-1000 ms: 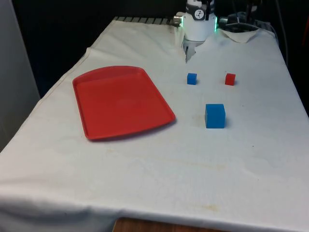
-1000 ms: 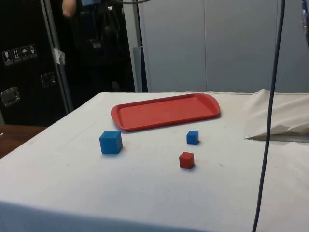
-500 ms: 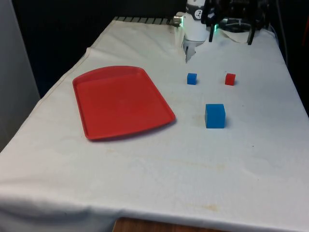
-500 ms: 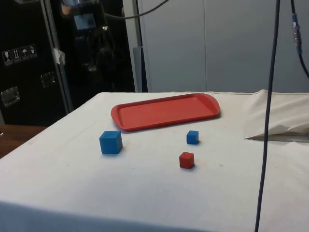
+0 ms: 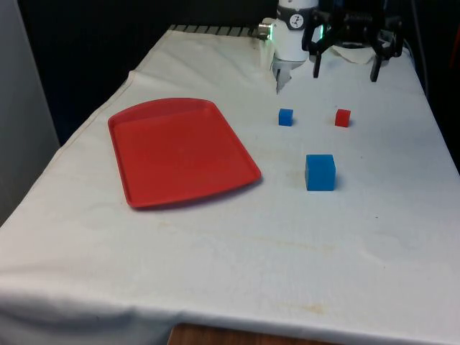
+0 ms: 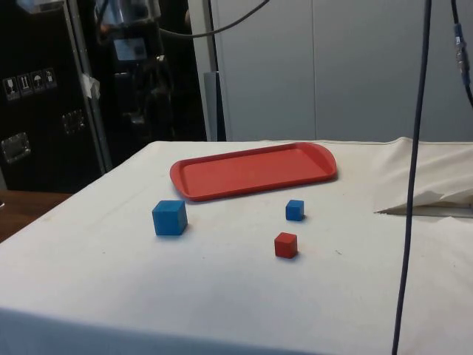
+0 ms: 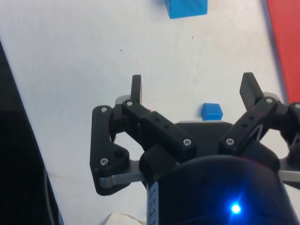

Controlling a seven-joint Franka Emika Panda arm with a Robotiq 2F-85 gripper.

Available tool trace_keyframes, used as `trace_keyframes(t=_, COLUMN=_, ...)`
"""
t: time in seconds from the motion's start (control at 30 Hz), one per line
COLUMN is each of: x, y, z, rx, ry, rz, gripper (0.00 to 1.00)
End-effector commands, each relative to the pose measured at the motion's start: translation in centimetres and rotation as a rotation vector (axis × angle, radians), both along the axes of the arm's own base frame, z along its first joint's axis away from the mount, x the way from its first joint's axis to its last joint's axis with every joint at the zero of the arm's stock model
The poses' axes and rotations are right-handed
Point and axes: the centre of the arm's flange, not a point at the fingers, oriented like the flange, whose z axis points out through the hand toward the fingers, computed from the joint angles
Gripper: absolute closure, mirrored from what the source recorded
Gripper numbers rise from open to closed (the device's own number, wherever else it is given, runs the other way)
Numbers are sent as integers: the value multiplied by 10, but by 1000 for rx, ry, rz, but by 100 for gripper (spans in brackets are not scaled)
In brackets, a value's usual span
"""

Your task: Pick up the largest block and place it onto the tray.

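The largest block, a blue cube [image 5: 320, 172] [image 6: 169, 217] [image 7: 186, 7], stands alone on the white cloth, to the front view's right of the red tray [image 5: 180, 151] [image 6: 251, 170] [image 7: 286, 37]. Farther back sit a small blue cube [image 5: 286, 116] [image 6: 295, 210] [image 7: 211, 111] and a small red cube [image 5: 343, 118] [image 6: 285, 245]. My gripper [image 5: 346, 70] [image 7: 191, 84] hangs open and empty high above the large blue cube's part of the table. It is in front of the small red cube and roughly over the large blue cube.
A rumpled fold of cloth [image 5: 359, 52] [image 6: 425, 185] lies at the table's far end well away from the gripper. A dark cable [image 6: 409, 192] hangs down across the side view. The tray lies flat with nothing on it.
The gripper has come down into the front view over the large blue cube's part of the table, its fingers spread. The cubes and the tray have not moved.
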Motion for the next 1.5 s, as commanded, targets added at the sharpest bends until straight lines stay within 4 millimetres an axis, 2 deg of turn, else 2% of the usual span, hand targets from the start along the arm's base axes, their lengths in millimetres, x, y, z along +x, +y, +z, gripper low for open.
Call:
trace_keyframes(t=0.0, x=-3, y=1, z=1, rx=3, ry=-24, rz=-1, gripper=0)
trace_keyframes(t=0.3, x=-14, y=0, z=-7, rx=22, ry=-69, rz=2, gripper=0)
trace_keyframes(t=0.53, x=-22, y=0, z=-33, rx=24, ry=-90, rz=8, gripper=0)
trace_keyframes(t=0.6, x=-23, y=-1, z=-32, rx=24, ry=-83, rz=12, gripper=0)
trace_keyframes(t=0.83, x=-22, y=-1, z=-58, rx=14, ry=-116, rz=3, gripper=0)
trace_keyframes(t=0.87, x=-22, y=-2, z=-54, rx=9, ry=-107, rz=7, gripper=0)
trace_keyframes(t=0.93, x=-21, y=-1, z=-68, rx=9, ry=-118, rz=-1, gripper=0)
trace_keyframes(t=1.1, x=-19, y=-2, z=-84, rx=-9, ry=-111, rz=-9, gripper=0)
trace_keyframes(t=1.47, x=-6, y=-1, z=-121, rx=-8, ry=-98, rz=-39, gripper=0)
